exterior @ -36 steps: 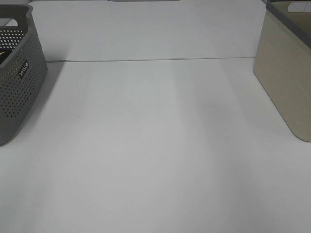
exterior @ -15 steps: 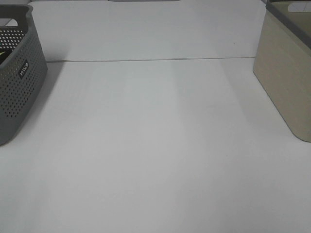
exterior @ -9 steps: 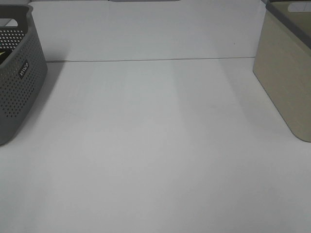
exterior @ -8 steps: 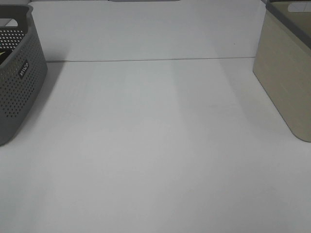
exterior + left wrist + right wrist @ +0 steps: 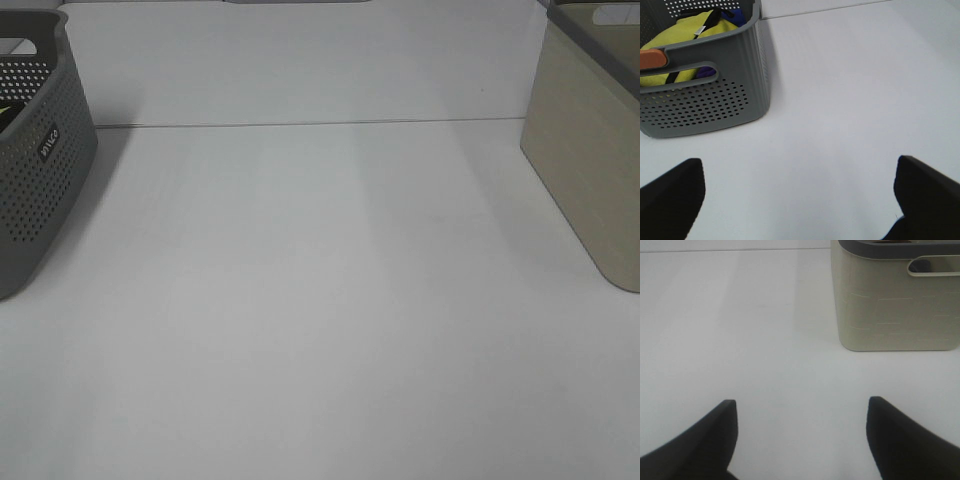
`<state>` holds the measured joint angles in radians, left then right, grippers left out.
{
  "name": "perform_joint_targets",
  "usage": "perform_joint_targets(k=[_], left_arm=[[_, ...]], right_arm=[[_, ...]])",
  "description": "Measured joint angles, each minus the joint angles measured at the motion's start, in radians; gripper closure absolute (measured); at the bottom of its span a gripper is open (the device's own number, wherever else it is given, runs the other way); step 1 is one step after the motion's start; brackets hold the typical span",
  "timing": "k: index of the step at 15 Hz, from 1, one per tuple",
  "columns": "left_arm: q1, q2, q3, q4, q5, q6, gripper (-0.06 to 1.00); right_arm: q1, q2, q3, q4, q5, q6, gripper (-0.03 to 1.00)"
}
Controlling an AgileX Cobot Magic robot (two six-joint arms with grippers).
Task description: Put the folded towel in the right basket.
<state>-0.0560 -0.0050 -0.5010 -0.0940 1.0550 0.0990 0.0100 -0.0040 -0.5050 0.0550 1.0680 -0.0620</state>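
The right basket (image 5: 590,170) is beige with a dark grey rim and stands at the table's right edge; it also shows in the right wrist view (image 5: 890,305). No folded towel lies on the table. A yellow cloth (image 5: 695,35) lies in the grey perforated left basket (image 5: 705,105); I cannot tell whether it is the towel. My left gripper (image 5: 797,162) is open and empty over the table near the grey basket. My right gripper (image 5: 801,402) is open and empty, some way short of the beige basket. Neither gripper shows in the exterior view.
The grey basket (image 5: 40,190) stands at the table's left edge and also holds a blue cloth (image 5: 735,17) and an orange item (image 5: 651,59). The white table (image 5: 320,300) has a seam line across its back.
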Motion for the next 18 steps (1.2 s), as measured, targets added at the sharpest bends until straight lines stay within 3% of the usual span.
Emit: perform_joint_targets(k=[18], left_arm=[[0.000, 0.000, 0.000, 0.000, 0.000, -0.003, -0.03]], right_arm=[[-0.008, -0.003, 0.000, 0.002, 0.000, 0.000, 0.28]])
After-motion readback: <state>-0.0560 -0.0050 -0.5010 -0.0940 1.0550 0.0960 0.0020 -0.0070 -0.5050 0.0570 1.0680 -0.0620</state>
